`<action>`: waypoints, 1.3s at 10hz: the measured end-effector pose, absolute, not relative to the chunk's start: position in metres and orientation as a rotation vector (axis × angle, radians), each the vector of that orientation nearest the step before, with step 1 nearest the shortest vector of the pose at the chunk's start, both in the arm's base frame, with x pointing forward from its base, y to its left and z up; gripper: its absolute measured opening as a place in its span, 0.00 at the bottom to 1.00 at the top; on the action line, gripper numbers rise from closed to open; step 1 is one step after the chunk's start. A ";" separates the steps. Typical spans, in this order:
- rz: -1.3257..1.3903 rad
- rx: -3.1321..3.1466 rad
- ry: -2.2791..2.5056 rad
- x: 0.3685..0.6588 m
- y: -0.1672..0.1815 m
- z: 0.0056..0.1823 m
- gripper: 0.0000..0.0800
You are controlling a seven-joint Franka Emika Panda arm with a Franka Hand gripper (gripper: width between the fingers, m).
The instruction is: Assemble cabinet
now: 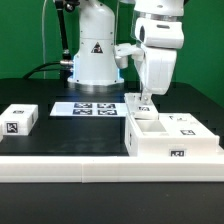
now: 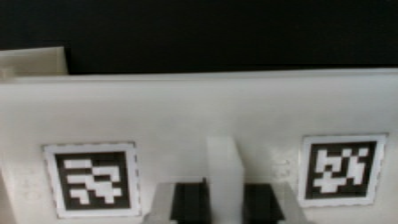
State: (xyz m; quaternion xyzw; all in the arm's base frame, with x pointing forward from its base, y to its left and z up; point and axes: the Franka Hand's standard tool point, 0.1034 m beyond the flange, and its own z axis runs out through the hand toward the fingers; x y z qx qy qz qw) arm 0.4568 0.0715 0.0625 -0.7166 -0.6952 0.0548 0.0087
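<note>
The cabinet [image 1: 172, 138] is a large white box with tags, standing at the exterior view's right by the front rail. My gripper [image 1: 145, 101] reaches down onto its far left corner. In the wrist view the cabinet's white face [image 2: 196, 110] fills the lower two thirds of the frame, with two square tags and a thin upright ridge [image 2: 224, 160] between them. My gripper [image 2: 226, 197] straddles that ridge. The dark fingers [image 2: 187, 205] sit close on either side, and the ridge fills the gap between them.
A small white tagged block [image 1: 18, 120] lies at the exterior view's left. The marker board [image 1: 88, 108] lies flat behind the middle, in front of the robot's base [image 1: 95, 60]. A long white rail [image 1: 90, 165] runs along the front edge.
</note>
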 end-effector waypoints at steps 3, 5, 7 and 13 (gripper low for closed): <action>0.171 -2.240 -2.171 0.457 0.072 0.063 0.09; 0.182 -2.231 -2.165 0.457 0.070 0.062 0.09; 0.187 -2.239 -2.150 0.462 0.071 0.063 0.09; 0.192 -2.241 -2.145 0.467 0.071 0.063 0.09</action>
